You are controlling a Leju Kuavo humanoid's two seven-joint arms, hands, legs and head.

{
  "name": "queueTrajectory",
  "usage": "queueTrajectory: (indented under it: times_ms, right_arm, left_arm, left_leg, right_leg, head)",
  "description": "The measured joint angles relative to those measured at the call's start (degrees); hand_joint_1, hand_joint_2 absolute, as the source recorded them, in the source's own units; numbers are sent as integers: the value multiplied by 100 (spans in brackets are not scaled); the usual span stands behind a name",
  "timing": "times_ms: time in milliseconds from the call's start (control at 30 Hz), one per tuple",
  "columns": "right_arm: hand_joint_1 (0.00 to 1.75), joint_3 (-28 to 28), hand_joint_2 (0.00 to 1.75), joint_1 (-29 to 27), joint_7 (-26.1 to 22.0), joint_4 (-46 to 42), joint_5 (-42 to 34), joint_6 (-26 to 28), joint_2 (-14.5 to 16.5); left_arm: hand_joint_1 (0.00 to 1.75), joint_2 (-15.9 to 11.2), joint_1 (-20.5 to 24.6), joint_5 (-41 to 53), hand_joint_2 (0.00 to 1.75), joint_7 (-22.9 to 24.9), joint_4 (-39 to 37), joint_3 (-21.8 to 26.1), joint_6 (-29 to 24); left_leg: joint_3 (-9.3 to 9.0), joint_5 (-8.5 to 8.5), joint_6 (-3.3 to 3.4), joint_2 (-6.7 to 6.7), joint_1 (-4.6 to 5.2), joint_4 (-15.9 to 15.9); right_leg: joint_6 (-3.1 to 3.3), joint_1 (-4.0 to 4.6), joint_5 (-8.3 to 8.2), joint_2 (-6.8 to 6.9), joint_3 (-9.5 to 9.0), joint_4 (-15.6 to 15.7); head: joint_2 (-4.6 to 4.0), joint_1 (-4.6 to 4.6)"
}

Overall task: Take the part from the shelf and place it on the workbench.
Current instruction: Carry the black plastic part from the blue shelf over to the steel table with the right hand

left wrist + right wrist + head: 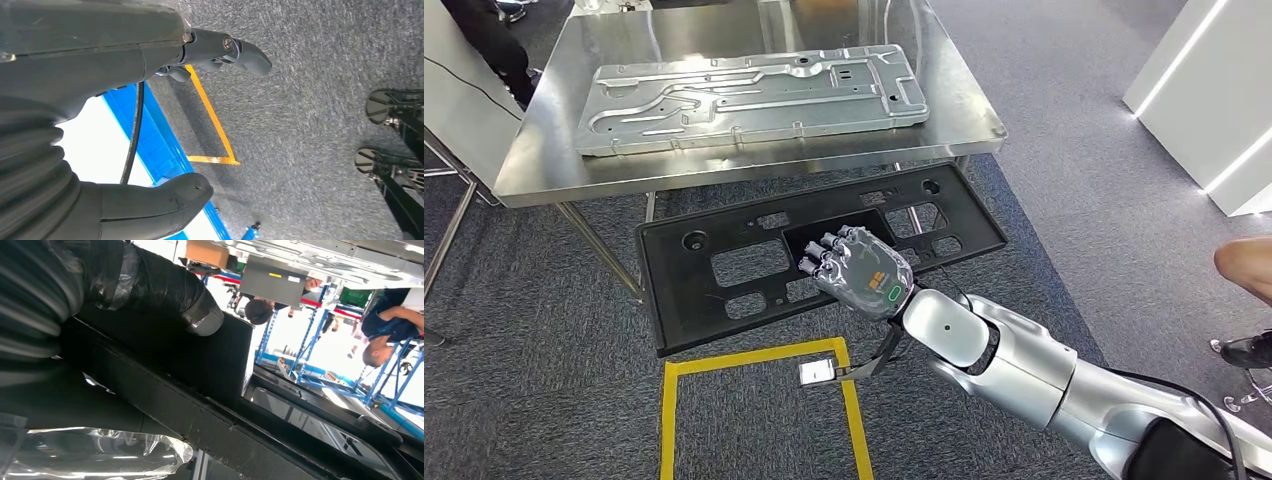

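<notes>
The right hand [861, 272] grips the black part [724, 270], its fingers [824, 255] curled over the edge of a central cutout. It holds this flat perforated panel level in front of the steel desk [544, 160], higher than the desktop, over grey carpet. A silver stamped plate [754, 95] lies on the desk. The left hand [150, 100] hangs over the carpet holding nothing, thumb and fingers apart.

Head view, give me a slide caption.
Right hand grips black panel in front of steel workbench carrying a metal plate.
</notes>
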State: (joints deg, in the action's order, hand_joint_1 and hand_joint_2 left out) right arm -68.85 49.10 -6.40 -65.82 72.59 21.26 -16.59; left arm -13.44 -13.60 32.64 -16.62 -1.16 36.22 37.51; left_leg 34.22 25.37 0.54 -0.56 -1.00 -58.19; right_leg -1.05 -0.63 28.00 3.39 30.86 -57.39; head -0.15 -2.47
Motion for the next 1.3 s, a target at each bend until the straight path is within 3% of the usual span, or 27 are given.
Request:
queueTrajectory:
  times_ms: [333,467,533,633,667,700,767,833,867,967,1033,1133,1167,1200,1233,1300]
  right_arm:
    - [175,0,175,16,-13,7,-57,-71,14]
    - [175,0,175,46,-16,3,-68,-89,43]
    - [175,0,175,75,-21,-1,-77,-97,47]
    - [175,-9,175,78,-39,-3,-97,-125,27]
    - [175,-16,175,66,-45,-3,-107,-138,22]
    - [175,-22,175,58,-50,-3,-116,-149,20]
    - [175,-25,175,58,-51,-3,-136,-158,11]
    - [175,-25,175,63,-51,-5,-146,-160,2]
    - [175,-26,175,62,-52,-9,-147,-161,1]
    - [175,-27,175,64,-51,-16,-150,-163,-2]
    - [175,-26,175,78,-50,-21,-151,-164,-2]
    - [175,-27,175,85,-52,-23,-152,-169,1]
    - [175,-28,175,80,-54,-23,-152,-172,1]
    - [175,-30,175,76,-57,-24,-152,-174,0]
    - [175,-30,175,75,-59,-24,-154,-175,-1]
    - [175,-31,175,78,-61,-27,-156,-176,-2]
  left_arm:
    - [0,1,-1,23,175,8,0,80,-24]
    - [0,-2,-8,37,175,3,0,101,-9]
    - [0,2,-12,47,175,-8,0,102,4]
    - [0,11,4,54,175,-14,0,105,3]
    - [0,14,11,55,175,-13,0,107,-3]
    - [0,16,13,55,175,-9,0,110,-13]
    - [0,20,10,54,175,2,0,119,-32]
    - [0,21,7,54,175,11,0,127,-39]
    - [0,20,9,54,175,14,0,130,-39]
    - [0,19,8,54,175,14,0,135,-37]
    - [0,19,9,55,175,15,0,137,-37]
    - [0,17,12,60,175,13,0,138,-39]
    - [0,17,11,64,175,9,0,139,-37]
    - [0,17,8,69,175,5,0,139,-34]
    - [0,16,1,74,175,0,0,140,-31]
    - [0,13,-9,85,175,-9,0,140,-25]
  left_leg:
    - [5,8,6,-1,7,-9]
    - [-46,13,128,6,10,73]
    - [-144,-34,182,9,-20,192]
    - [-184,-29,211,33,-29,220]
    - [-190,-15,204,52,-28,211]
    - [-200,4,189,74,-30,194]
    - [-231,69,137,118,-43,131]
    - [-222,148,55,151,-39,46]
    - [-210,174,11,162,-36,15]
    - [-217,204,-108,172,-55,15]
    - [-143,337,-162,136,-65,-190]
    - [410,771,-201,94,-68,-1231]
    - [599,827,-202,93,-67,-1520]
    - [700,768,-193,93,-66,-1617]
    - [677,593,-176,92,-65,-1474]
    - [378,133,-117,82,-49,-738]
  right_leg:
    - [-6,-5,-3,0,-1,10]
    - [-112,-42,0,-11,-42,52]
    - [-107,-40,190,-149,64,-245]
    - [-83,-53,684,-317,652,-1357]
    - [-87,-59,716,-325,804,-1589]
    - [-90,-68,630,-326,860,-1614]
    - [-85,-89,178,-327,642,-1017]
    - [-57,-86,-116,-344,369,-367]
    - [-34,-73,-142,-352,319,-227]
    - [75,-43,-99,-351,313,-197]
    - [152,-62,-89,-337,250,-156]
    - [225,-38,-43,-317,183,-136]
    - [237,-23,-24,-314,167,-137]
    - [242,-10,-1,-312,143,-138]
    - [242,-2,27,-313,106,-138]
    - [222,8,96,-313,10,-132]
  head:
    - [0,1]
    - [0,1]
    - [0,2]
    - [0,2]
    - [0,2]
    - [0,2]
    - [0,3]
    - [0,2]
    - [0,1]
    - [0,0]
    - [0,-3]
    - [0,-7]
    - [0,-7]
    - [0,-7]
    - [0,-7]
    - [0,-6]
